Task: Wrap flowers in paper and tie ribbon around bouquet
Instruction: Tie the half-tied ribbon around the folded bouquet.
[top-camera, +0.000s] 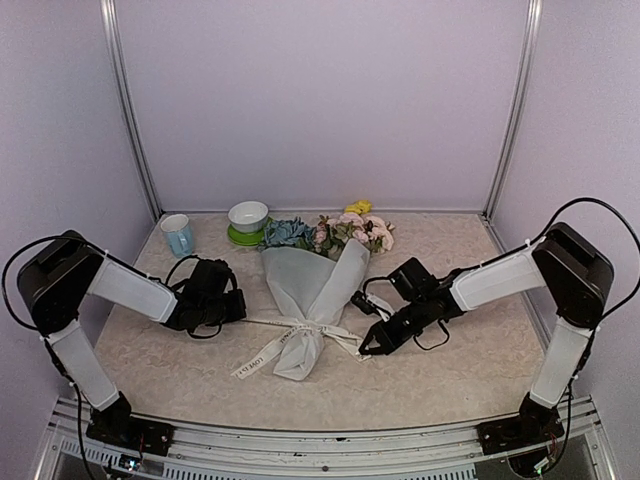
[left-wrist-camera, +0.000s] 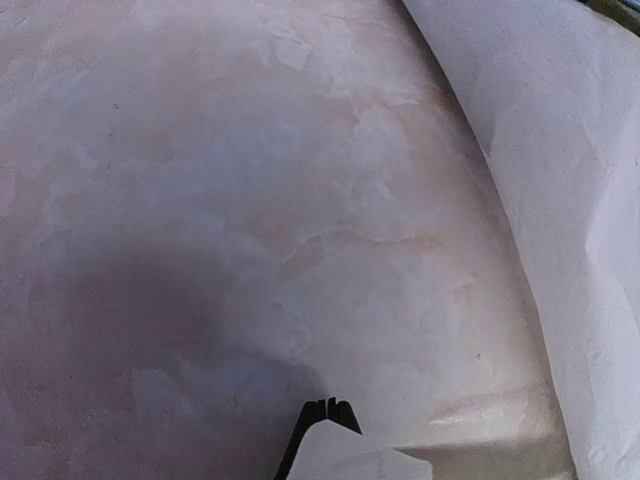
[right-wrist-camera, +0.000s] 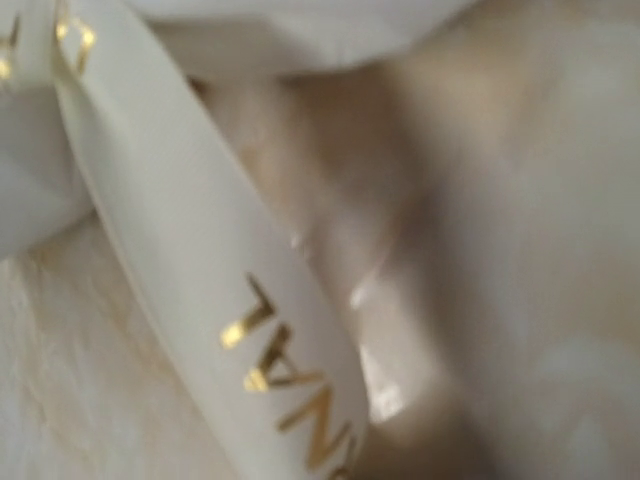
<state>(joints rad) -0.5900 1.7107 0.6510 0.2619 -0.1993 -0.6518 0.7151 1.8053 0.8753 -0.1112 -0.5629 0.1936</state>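
Observation:
The bouquet lies mid-table, its white paper cone pointing toward me and the flowers in pink, yellow and blue at the far end. A cream ribbon is tied around the narrow part, and one lettered tail trails to the near left. My left gripper is shut at the end of a thin ribbon strand running left from the knot; its fingertips are pressed together with a white strip across them, and the paper is at right. My right gripper is shut on the right tail. That ribbon crosses the right wrist view and its fingers are hidden.
A light blue cup stands at the far left. Beside it a white bowl sits on a green saucer, just left of the flower heads. Metal frame posts and pale walls enclose the marbled table.

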